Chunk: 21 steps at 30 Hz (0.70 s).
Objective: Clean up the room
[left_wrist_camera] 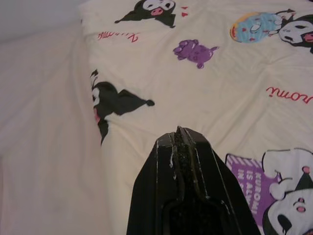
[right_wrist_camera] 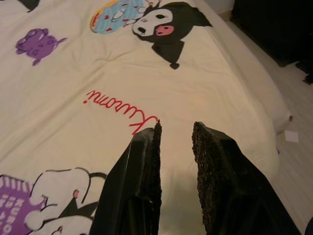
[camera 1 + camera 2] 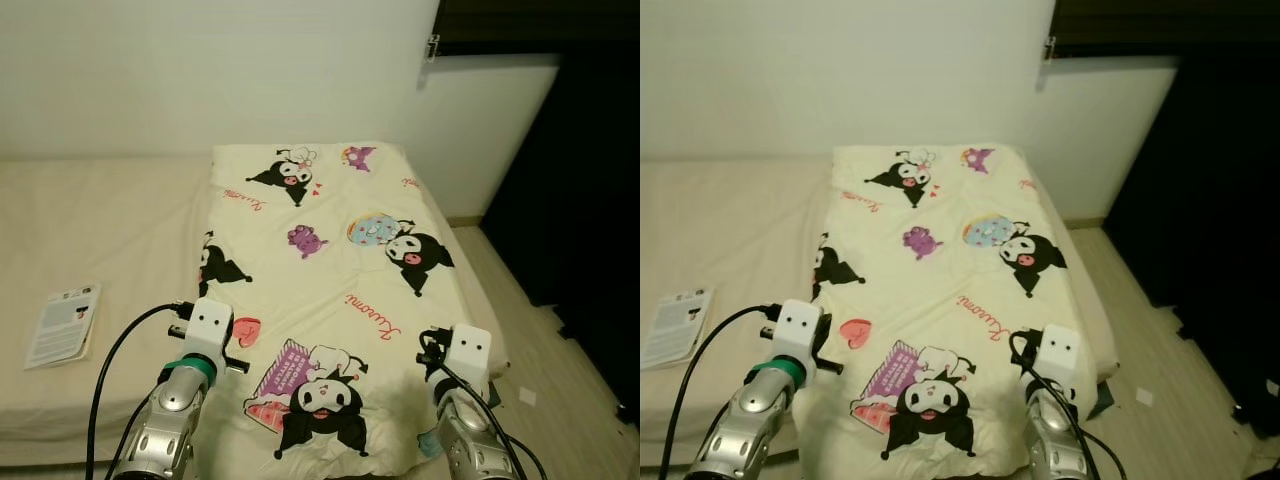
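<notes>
A cream cartoon-print blanket (image 3: 330, 280) lies spread flat over the right half of the bed (image 3: 110, 230), running from 12 o'clock down to the near edge. The left gripper (image 1: 180, 134), fingers pressed together, hovers over its left border at 7 o'clock. The right gripper (image 2: 175, 129), fingers apart, hovers at 5 o'clock. A booklet (image 3: 64, 323) rests at 9 o'clock

Dim, warm indoor light falls evenly on the printed blanket (image 3: 330, 270) and pale wall (image 3: 200, 70); the doorway (image 3: 590, 150) at right is nearly black. Head views are sharp, wrist views slightly soft and grainy, without glare
</notes>
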{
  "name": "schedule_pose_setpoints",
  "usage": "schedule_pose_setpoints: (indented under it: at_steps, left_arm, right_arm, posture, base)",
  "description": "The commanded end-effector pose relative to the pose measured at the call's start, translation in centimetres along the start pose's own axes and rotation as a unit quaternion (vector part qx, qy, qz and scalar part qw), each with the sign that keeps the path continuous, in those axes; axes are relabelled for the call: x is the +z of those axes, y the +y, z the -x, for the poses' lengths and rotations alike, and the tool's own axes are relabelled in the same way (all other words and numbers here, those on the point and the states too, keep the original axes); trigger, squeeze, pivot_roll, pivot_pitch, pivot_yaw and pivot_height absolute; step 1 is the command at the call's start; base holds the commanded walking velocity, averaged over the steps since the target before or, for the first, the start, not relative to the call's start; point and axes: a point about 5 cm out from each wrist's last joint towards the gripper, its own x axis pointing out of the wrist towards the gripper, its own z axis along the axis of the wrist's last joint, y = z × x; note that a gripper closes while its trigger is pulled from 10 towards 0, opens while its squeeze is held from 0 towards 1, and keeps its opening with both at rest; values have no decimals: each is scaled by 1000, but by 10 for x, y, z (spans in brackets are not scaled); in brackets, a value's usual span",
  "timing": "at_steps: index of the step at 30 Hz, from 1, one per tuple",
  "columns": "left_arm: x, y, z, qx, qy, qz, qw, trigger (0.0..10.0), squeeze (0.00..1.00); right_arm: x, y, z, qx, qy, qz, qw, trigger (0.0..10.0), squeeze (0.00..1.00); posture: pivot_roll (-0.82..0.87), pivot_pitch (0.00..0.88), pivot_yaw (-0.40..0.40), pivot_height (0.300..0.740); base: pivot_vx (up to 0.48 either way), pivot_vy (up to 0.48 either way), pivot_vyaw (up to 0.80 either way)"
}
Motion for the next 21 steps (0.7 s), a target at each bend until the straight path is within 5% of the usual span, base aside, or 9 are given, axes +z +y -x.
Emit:
schedule_pose_setpoints:
  at_steps: [1, 13, 21]
  left_arm:
    - [-4, 0, 3, 0, 8, 2, 1000, 10000, 0]
    - [-6, 1, 4, 2, 11, 3, 1000, 10000, 0]
    - [-9, 3, 4, 10, 21, -2, 1000, 10000, 0]
  right_arm:
    - [-8, -2, 2, -2, 18, 1, 1000, 10000, 0]
    - [-6, -2, 1, 4, 18, 7, 1000, 10000, 0]
    - [-4, -4, 1, 5, 17, 11, 1000, 10000, 0]
  posture:
    - [127, 3, 15, 740]
    - [127, 3, 15, 740]
    - [111, 17, 1, 740]
  base:
    - [-266, 0, 0]
    - [-256, 0, 0]
    - [0, 0, 0]
